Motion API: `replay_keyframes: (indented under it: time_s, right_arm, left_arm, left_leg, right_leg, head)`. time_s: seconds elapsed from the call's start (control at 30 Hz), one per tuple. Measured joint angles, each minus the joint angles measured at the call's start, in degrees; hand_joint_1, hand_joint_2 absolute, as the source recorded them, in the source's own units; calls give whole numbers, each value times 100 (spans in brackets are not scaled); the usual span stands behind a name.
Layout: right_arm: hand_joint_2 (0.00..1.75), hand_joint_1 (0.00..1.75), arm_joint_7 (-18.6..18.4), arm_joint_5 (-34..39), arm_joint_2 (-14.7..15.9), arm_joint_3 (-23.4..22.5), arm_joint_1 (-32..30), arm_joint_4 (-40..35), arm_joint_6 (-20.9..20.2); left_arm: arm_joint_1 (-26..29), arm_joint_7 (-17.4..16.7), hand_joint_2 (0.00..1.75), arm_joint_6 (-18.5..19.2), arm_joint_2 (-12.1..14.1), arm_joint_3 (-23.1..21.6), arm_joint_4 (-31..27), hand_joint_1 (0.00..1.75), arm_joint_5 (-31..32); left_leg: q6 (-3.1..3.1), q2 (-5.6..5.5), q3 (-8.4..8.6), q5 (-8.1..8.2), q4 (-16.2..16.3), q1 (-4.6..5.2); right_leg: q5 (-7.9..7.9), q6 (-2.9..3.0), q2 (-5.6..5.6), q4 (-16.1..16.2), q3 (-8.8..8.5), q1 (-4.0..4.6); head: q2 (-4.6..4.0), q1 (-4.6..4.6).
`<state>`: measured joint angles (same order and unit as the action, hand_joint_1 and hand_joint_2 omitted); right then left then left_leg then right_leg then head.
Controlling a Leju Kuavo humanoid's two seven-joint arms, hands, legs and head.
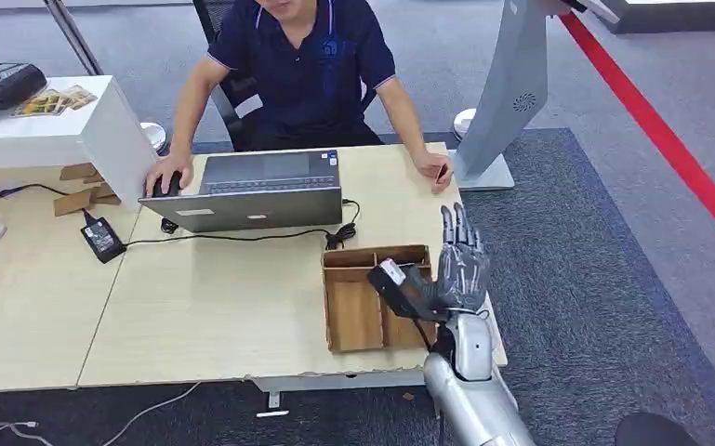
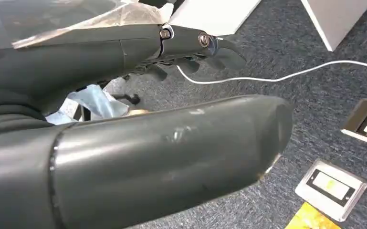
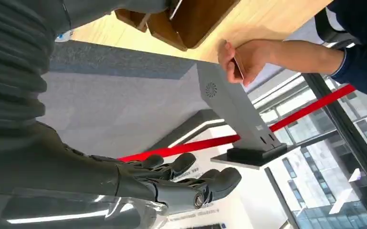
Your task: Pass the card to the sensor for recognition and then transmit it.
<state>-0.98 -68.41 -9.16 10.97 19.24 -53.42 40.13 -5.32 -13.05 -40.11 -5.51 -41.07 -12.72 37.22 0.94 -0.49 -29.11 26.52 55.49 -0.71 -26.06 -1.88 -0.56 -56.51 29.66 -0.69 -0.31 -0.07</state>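
The person seated across the table pinches a thin card (image 1: 443, 174) (image 3: 239, 68) in one hand (image 1: 430, 170), right beside the foot of the grey upright sensor stand (image 1: 513, 93) (image 3: 234, 107). My right hand (image 1: 461, 265) (image 3: 186, 183) is raised over the table's right end, beside the wooden tray (image 1: 353, 321). Its fingers point forward and somewhat up, apart with nothing in them, well short of the card. My left hand (image 2: 191, 45) hangs over the carpet, thumb and fingers apart and holding nothing.
A grey laptop (image 1: 260, 190) stands in front of the person, whose other hand rests on a mouse (image 1: 169, 182). A power brick (image 1: 102, 238) and cables lie at the left. White box (image 1: 46, 130) at the far left. Floor sockets (image 2: 331, 188) sit in the carpet.
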Motion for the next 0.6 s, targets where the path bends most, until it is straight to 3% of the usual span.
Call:
replay_keyframes:
  time_s: [0.6]
  right_arm:
    - [175, 0, 214, 26, -109, -22, -190, 13, 0]
  left_arm:
    - [3, -57, 0, 0, 0, 0, -2, 0, 42]
  left_leg:
    - [0, 0, 0, 0, 0, 0]
  right_leg:
    - [0, 0, 0, 0, 0, 0]
  head:
    - [0, 0]
